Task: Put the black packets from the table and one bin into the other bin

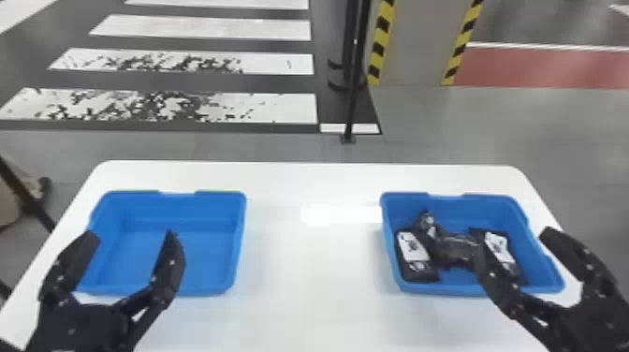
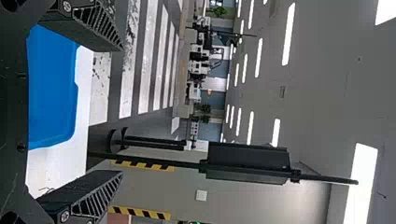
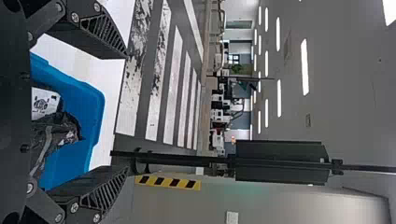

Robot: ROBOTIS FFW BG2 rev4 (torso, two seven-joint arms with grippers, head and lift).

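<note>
Black and slanting, a post (image 1: 28, 201) is seen at the left edge of the frame, beyond the side of a white table (image 1: 304, 285). At lower left, the left gripper (image 1: 131, 236) is pictured with its two fingers spread well apart, the near part of a blue bin (image 1: 180, 210) framed between them. At upper left, the dark floor is crossed by worn white stripes (image 1: 266, 105). Near upper centre, a thin black pole (image 1: 354, 93) is seen upright on the floor beyond the table. At right, black packets are held in the second blue bin (image 1: 486, 203): a white-labelled packet (image 1: 414, 260) is laid by the left wall, a crumpled dark packet (image 1: 456, 250) is lodged in the middle, and another labelled packet (image 1: 500, 248) is placed toward the right, partly hidden by a finger. Above that bin, a grey column (image 1: 421, 47) is edged with yellow and black stripes. At lower right, the right gripper (image 1: 514, 239) is shown with its fingers parted, nothing gripped; one finger is seen over the packets, the other across the bin's right edge. At upper right, the floor is marked by a red area (image 1: 547, 68).
</note>
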